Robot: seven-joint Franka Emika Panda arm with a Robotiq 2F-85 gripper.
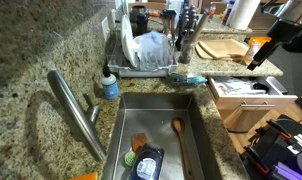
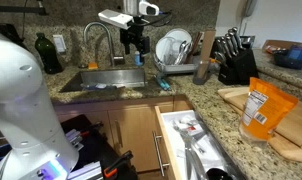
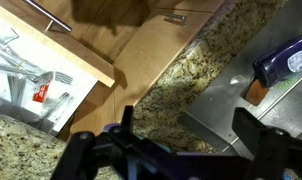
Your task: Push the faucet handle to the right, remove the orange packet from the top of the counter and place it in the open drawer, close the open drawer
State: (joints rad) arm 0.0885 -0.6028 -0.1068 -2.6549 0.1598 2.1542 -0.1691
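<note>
The orange packet [image 2: 263, 108] stands beside a wooden cutting board on the counter, and shows small in an exterior view [image 1: 253, 44]. The steel faucet [image 1: 71, 112] arches over the sink, with its handle [image 1: 91, 104] at its side. In an exterior view [image 2: 99, 42] my arm shows close beside the faucet. The open drawer [image 2: 186, 140] holds utensils and shows in both exterior views [image 1: 246, 98] and in the wrist view [image 3: 31, 80]. My gripper [image 3: 186, 140] is open and empty. It hangs high over the granite counter edge between drawer and sink [image 1: 261, 55] [image 2: 136, 50].
A dish rack [image 1: 146, 50] with plates stands beyond the sink. A soap bottle [image 1: 109, 86] stands by the faucet. The sink holds a wooden spoon [image 1: 178, 135] and a dark bottle [image 1: 148, 160]. There is a knife block [image 2: 234, 62] and a cutting board [image 2: 286, 135].
</note>
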